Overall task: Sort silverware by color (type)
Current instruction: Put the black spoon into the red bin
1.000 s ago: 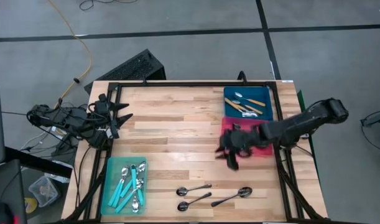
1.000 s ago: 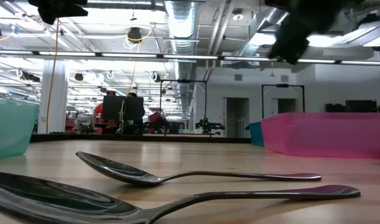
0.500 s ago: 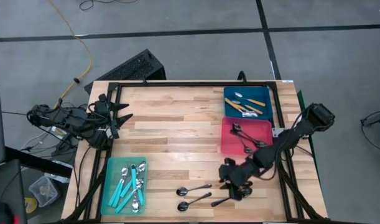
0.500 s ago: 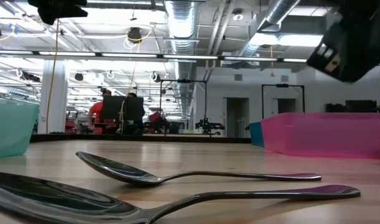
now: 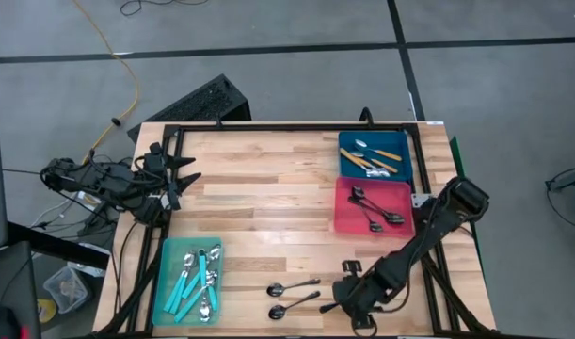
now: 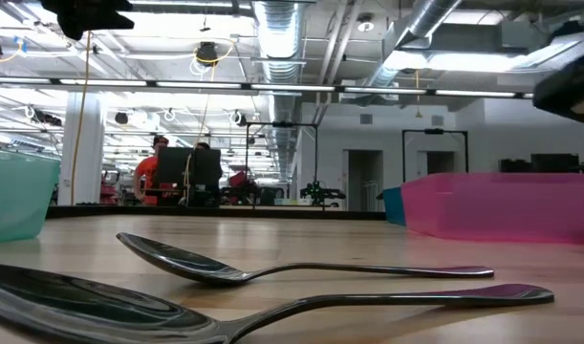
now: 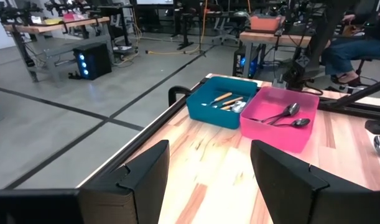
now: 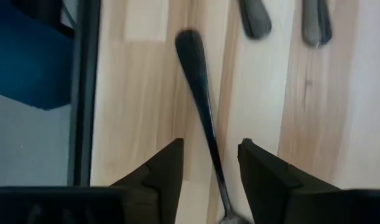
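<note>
The right hand [image 5: 355, 303] has swung from the pink tray [image 5: 405, 223] down over a dark spoon [image 8: 202, 118], fingers apart astride its handle, gripping nothing; the left hand [image 5: 181, 176] waits open.

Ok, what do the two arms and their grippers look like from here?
Both arms are dark, jointed links. The left gripper has two broad, angular black fingers; cables bundle at that arm's base. The right gripper has the same flat, wedge-shaped black fingers. No markings are visible.

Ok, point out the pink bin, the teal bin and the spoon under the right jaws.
pink bin [image 5: 407, 221], high view, its right rim.
teal bin [image 5: 169, 259], high view, bare floor.
spoon [image 8: 202, 106], right wrist view, mid-handle.
</note>
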Action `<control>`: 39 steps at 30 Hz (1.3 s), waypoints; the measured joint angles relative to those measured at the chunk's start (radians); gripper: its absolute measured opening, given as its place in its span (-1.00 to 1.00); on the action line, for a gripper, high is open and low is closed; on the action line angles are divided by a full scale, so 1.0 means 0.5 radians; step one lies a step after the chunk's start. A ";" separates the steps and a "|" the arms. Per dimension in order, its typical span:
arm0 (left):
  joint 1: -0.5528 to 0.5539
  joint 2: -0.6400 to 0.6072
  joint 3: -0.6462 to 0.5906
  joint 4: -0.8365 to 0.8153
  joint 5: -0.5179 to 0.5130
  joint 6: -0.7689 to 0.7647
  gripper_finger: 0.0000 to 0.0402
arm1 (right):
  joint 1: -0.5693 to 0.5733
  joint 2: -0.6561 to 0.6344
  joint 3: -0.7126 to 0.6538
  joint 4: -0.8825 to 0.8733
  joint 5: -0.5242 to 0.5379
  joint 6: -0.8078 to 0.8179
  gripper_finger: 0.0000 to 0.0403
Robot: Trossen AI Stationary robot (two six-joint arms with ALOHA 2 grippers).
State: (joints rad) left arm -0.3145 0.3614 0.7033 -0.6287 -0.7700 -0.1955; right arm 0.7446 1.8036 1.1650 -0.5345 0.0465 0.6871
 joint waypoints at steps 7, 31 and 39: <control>0.000 0.000 0.000 -0.022 0.000 0.000 0.06 | 0.002 0.038 0.016 -0.164 -0.054 0.096 0.16; 0.000 0.000 0.000 -0.020 0.000 -0.020 0.06 | 0.035 0.280 0.029 -0.377 -0.108 0.115 -0.31; 0.000 0.000 0.000 -0.020 0.000 -0.021 0.06 | -0.004 0.281 0.024 -0.375 -0.138 0.199 -0.84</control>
State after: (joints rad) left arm -0.3145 0.3614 0.7033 -0.6388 -0.7700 -0.2062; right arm 0.7427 1.9438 1.1770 -0.7219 -0.0225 0.7864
